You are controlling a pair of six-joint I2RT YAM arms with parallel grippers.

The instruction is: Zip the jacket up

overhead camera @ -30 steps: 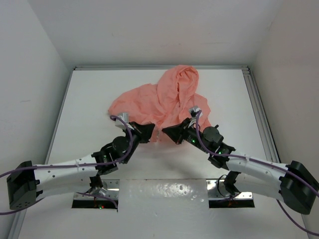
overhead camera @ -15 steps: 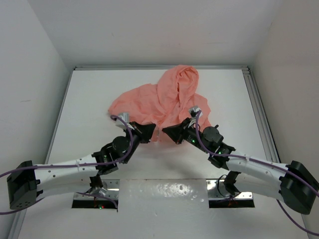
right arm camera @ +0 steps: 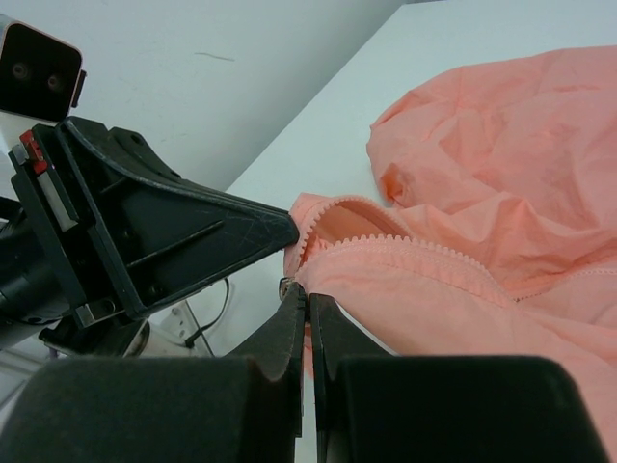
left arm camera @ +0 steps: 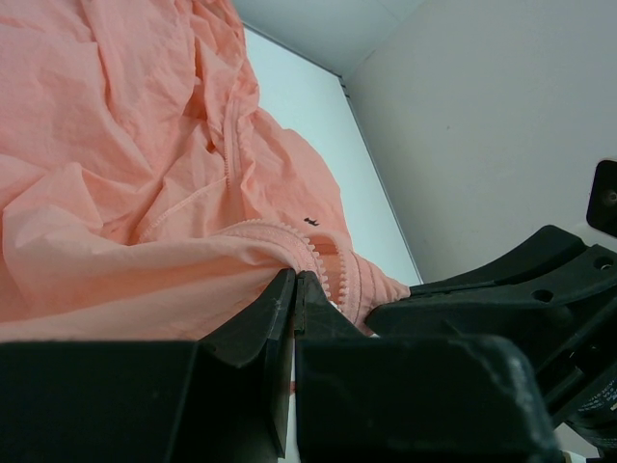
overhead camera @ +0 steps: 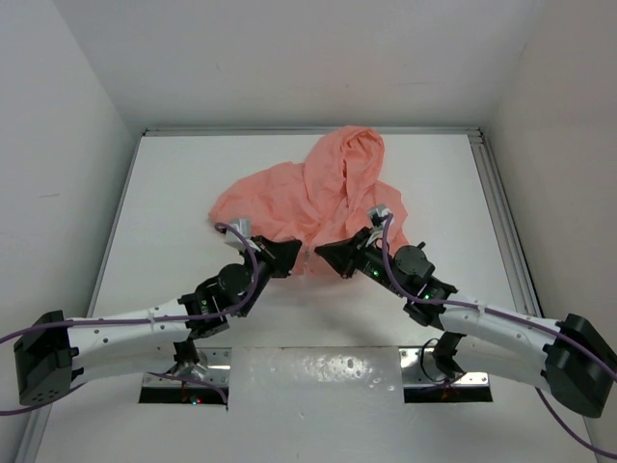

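Observation:
The salmon-pink jacket lies crumpled mid-table, hood toward the back. Both grippers meet at its near hem. My left gripper is shut on the hem's fabric edge beside a row of zipper teeth; in the left wrist view its tips pinch the cloth. My right gripper is shut on the other zipper edge at the bottom corner, where a small metal piece shows. The zipper teeth are apart above the grippers. A small dark spot marks the fabric.
White walls close in the table on the left, back and right. A metal rail runs along the right edge. A shiny plate lies between the arm bases at the near edge.

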